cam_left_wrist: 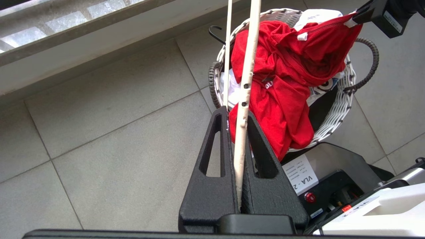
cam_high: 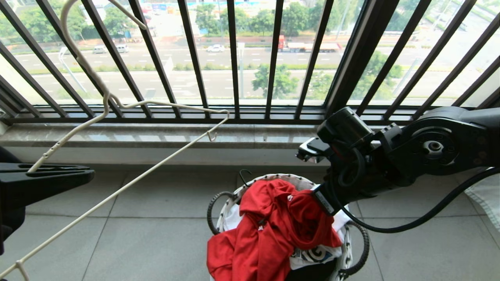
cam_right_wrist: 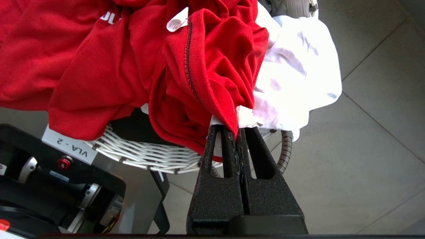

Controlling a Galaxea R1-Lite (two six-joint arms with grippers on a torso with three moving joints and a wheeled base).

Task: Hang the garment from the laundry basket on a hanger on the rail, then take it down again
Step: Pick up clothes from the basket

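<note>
Facing barred window [cam_high: 234,58], grey tiles [cam_high: 156,218]

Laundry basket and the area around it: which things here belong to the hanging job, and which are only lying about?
Belong to the job:
- red T-shirt, pinched by the right gripper
- wire hanger, clamped in the left gripper
- laundry basket

Just lying about:
- white garment in the basket
- pale cloth on the floor
- window railing

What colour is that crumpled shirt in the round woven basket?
The crumpled short-sleeved shirt is red with white lettering, clearest in the left wrist view.
</note>
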